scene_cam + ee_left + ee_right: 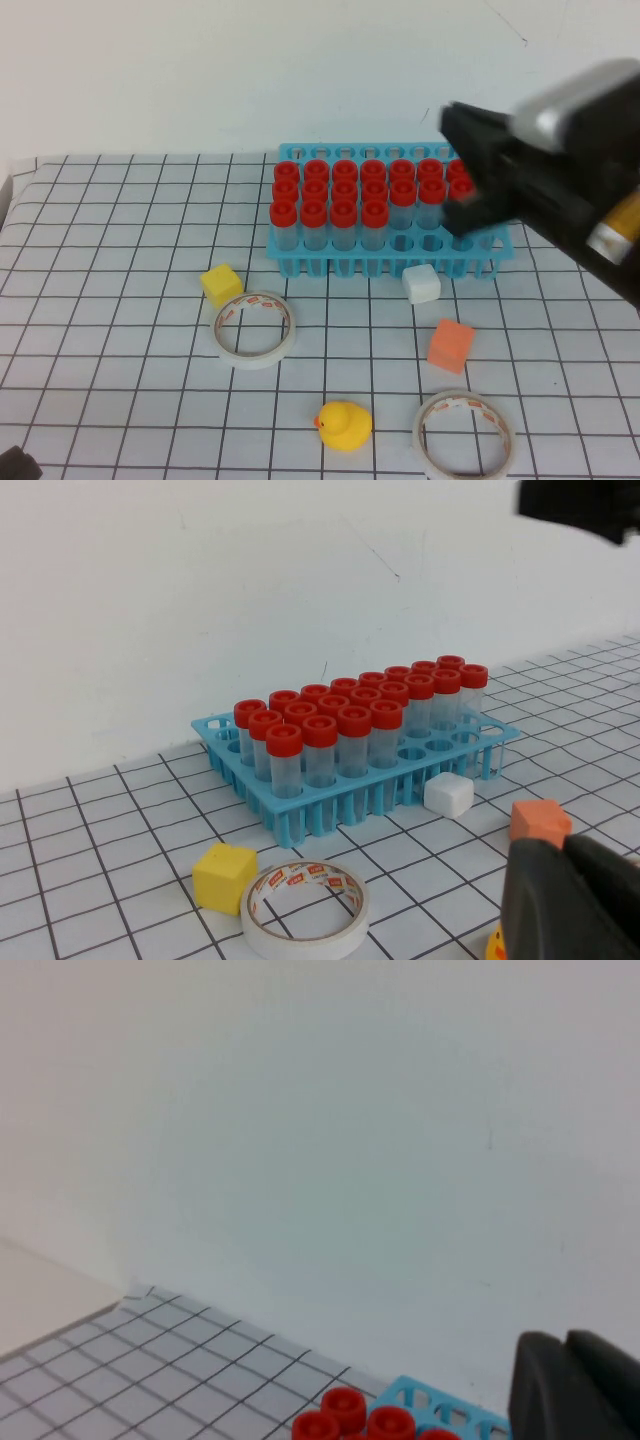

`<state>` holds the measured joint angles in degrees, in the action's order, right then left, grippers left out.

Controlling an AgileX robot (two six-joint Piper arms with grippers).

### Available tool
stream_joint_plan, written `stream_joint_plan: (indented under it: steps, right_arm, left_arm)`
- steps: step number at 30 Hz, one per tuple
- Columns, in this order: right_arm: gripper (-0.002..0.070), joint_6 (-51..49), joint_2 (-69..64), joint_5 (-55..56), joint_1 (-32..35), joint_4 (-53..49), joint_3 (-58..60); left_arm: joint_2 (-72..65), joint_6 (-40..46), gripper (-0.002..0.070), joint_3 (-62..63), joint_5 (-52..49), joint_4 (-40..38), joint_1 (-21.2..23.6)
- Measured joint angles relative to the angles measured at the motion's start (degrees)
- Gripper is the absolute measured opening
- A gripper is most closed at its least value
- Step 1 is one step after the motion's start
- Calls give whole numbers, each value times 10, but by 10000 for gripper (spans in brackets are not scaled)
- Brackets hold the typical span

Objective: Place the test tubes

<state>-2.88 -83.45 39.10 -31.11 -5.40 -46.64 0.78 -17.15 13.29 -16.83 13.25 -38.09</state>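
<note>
A blue rack stands at the middle of the table, holding several red-capped test tubes. Its back row and the right part of its front row show bare holes. My right gripper hovers over the rack's right end, shut with nothing in it. In the right wrist view the same gripper sits above the rack's rim and some red caps. My left gripper is low at the near left of the table, shut and empty, facing the rack and its tubes.
In front of the rack lie a yellow cube, a tape roll, a white cube, an orange cube, a rubber duck and a second tape roll. A white wall rises behind the rack.
</note>
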Motion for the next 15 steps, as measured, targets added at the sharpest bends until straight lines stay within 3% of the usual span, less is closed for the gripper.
stream_joint_plan:
  steps: [4,7,11,15]
  right_arm:
    - [2,-2,97,-2,0,-58,86]
    - [0,-61,178,-16,0,-105,144]
    - [-1,-149,288,-74,0,-142,199]
    - [-1,-168,395,-151,0,-203,249]
  left_arm:
    - [0,0,-1,0,0,0,0]
    - [0,0,-1,0,0,0,0]
    - [0,0,-1,0,0,0,0]
    - [0,0,-1,0,0,0,0]
